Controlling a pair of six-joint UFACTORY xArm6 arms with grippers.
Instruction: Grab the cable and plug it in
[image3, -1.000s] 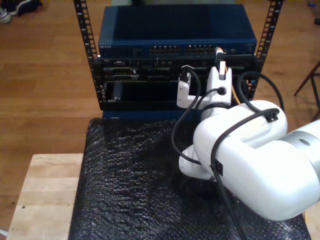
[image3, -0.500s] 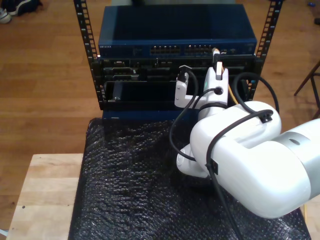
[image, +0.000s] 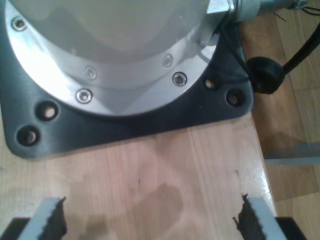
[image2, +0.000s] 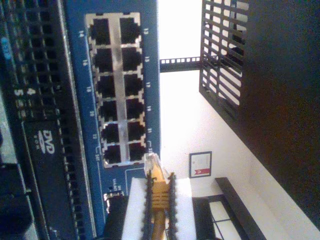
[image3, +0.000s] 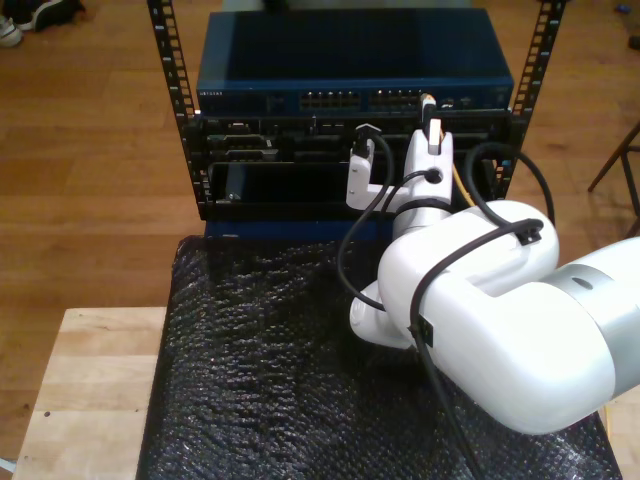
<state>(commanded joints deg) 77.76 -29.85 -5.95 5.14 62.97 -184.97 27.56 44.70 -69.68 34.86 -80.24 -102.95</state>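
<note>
The yellow-orange cable (image2: 159, 187) is pinched between the white fingers (image2: 136, 210) of my second gripper (image2: 159, 205), which is shut on it. Its clear plug (image2: 151, 162) sticks out past the fingertips, just off the corner of the port block (image2: 117, 90) on the blue switch (image2: 75, 125). In the exterior view my second gripper (image3: 432, 135) stands in front of the rack, with the plug (image3: 428, 101) at the switch's (image3: 350, 70) port row and the cable (image3: 460, 185) trailing down behind it. My first gripper (image: 150, 222) is open over bare wood with nothing between its fingers (image: 50, 220).
A black base plate (image: 125, 130) with a round metal flange sits on the wooden table in front of my first gripper. The rack (image3: 200, 150) holds further units below the switch. Black bubble wrap (image3: 260, 380) covers the table, and black arm cables (image3: 365, 240) loop near the rack.
My second gripper has moved with the cable toward the exterior view's left and a little closer to the switch's ports.
</note>
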